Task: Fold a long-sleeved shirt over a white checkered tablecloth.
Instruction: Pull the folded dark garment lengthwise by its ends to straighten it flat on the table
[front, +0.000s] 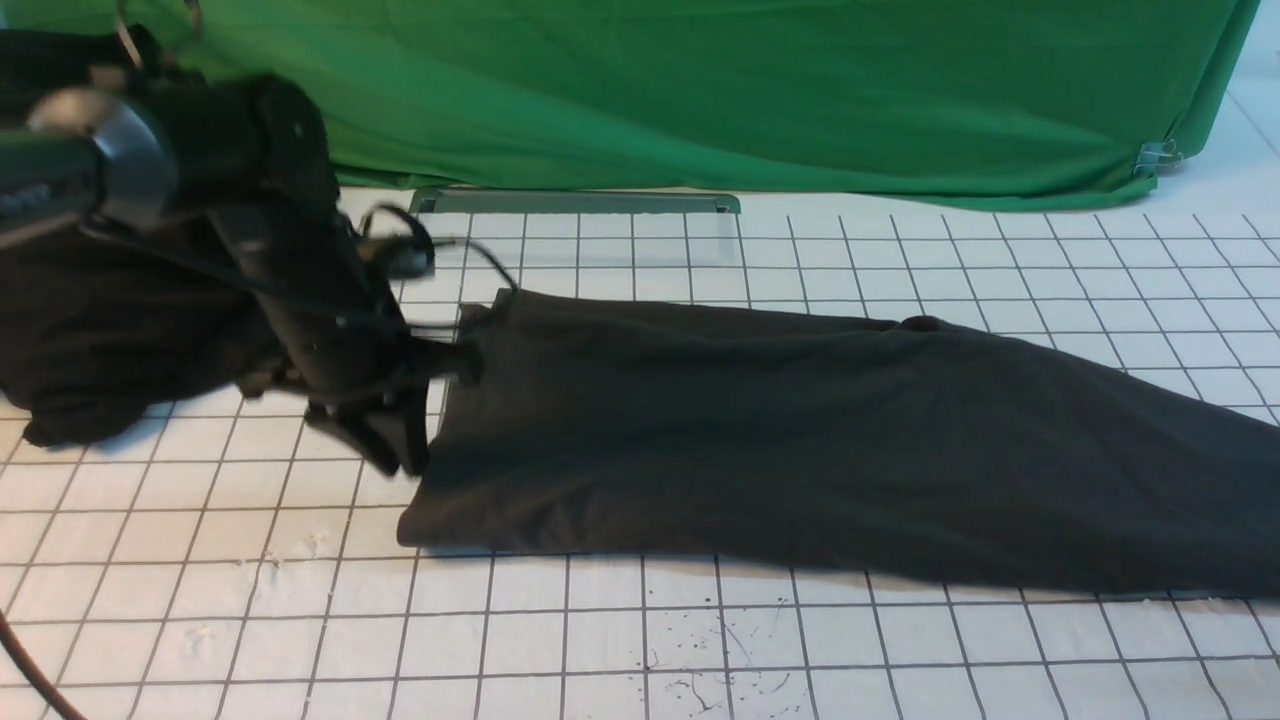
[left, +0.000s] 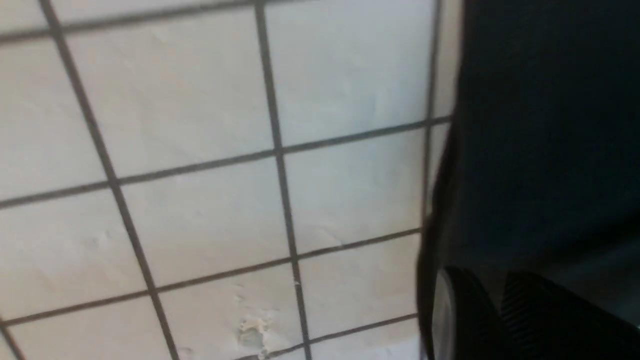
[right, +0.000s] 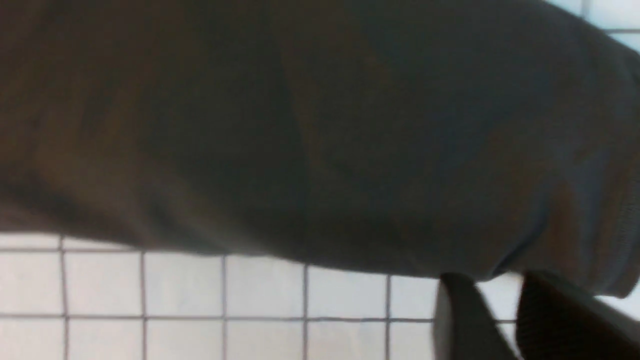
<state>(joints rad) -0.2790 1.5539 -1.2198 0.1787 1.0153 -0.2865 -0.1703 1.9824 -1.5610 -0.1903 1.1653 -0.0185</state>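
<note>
1. Checked tablecloth (front: 700, 640): covers the whole work area, lies flat.
2. Green cloth (front: 750, 90): hangs along the far edge and is not involved.
3. Shirt (front: 800, 450): lies flat on the tablecloth as one long dark band from left of centre out past the right edge. No sleeves stick out, so the lengthwise folds look done. Probably halfway; the crosswise folds into a compact stack are left.
4. Black heap (front: 90, 330): far left, apart from the shirt.
5. Left pincer (left: 492, 290): at the shirt's left edge, narrow gap; can't tell if cloth is pinched.
6. Right pincer (right: 495, 285): just off the shirt's hem, slightly apart, bare tablecloth between the jaws, holding nothing.
</note>
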